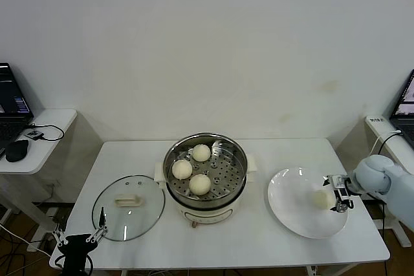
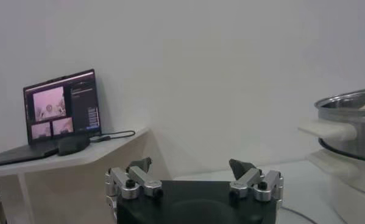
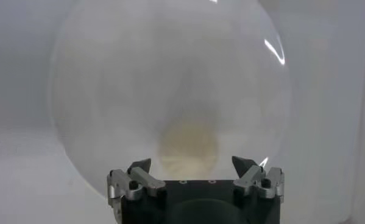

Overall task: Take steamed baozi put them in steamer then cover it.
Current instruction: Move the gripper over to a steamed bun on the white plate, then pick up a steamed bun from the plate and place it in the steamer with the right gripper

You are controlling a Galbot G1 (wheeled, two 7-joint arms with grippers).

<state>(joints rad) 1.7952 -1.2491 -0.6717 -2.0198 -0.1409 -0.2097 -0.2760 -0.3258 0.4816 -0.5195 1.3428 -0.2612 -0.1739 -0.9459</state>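
Observation:
Three cream-white baozi [image 1: 192, 170] lie on the perforated tray inside the steel steamer [image 1: 206, 174] at the table's middle. A fourth baozi [image 1: 320, 199] lies on the white plate [image 1: 292, 214] at the right; it also shows in the right wrist view [image 3: 188, 145]. My right gripper [image 1: 339, 194] is open at the plate's right rim, its fingers either side of that baozi and close to it [image 3: 191, 165]. The glass cover [image 1: 128, 207] with its cream bar handle lies flat on the table left of the steamer. My left gripper [image 1: 81, 234] is open and empty at the table's front left corner [image 2: 191, 165].
A side table [image 1: 39, 135] with a laptop, mouse and cable stands at the left, also in the left wrist view [image 2: 60, 106]. Another laptop [image 1: 405, 105] stands at the right edge. The steamer's rim and handle [image 2: 347, 125] show in the left wrist view.

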